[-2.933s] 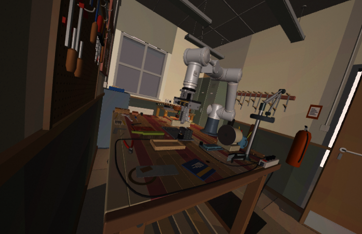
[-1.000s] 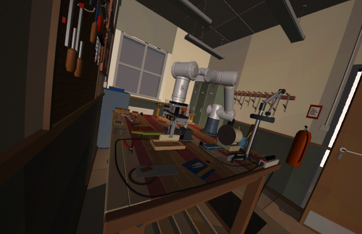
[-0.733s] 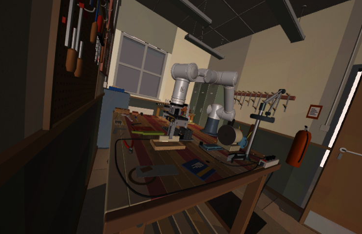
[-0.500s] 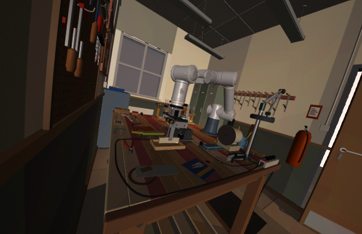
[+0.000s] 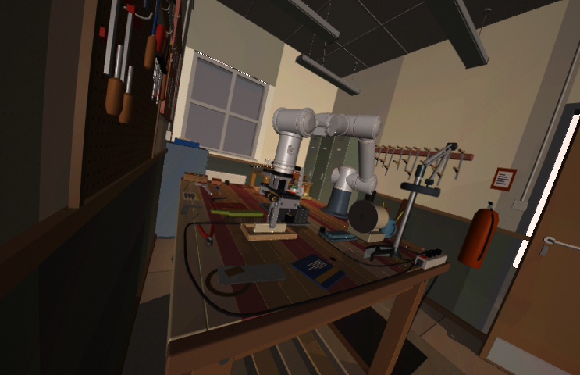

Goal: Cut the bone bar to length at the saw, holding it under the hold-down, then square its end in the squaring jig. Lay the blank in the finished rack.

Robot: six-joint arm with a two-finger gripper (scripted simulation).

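Observation:
My gripper point(image 5: 273, 222) is lowered onto the pale wooden tray point(image 5: 269, 231) in the middle of the bench, and its fingers are closed on the pale bone bar point(image 5: 270, 227), which sits just above the tray's floor. The bar is small and partly hidden by the fingers. A dark block-shaped fixture point(image 5: 298, 215) stands directly behind the tray.
The dark fixture is close behind the gripper. A black cable point(image 5: 197, 274) loops across the near bench to a power strip point(image 5: 429, 259). Red pliers point(image 5: 206, 234), a grey plate point(image 5: 250, 273), a blue book point(image 5: 318, 270), a grinder point(image 5: 370, 219) and a lamp stand point(image 5: 407, 208) surround the tray.

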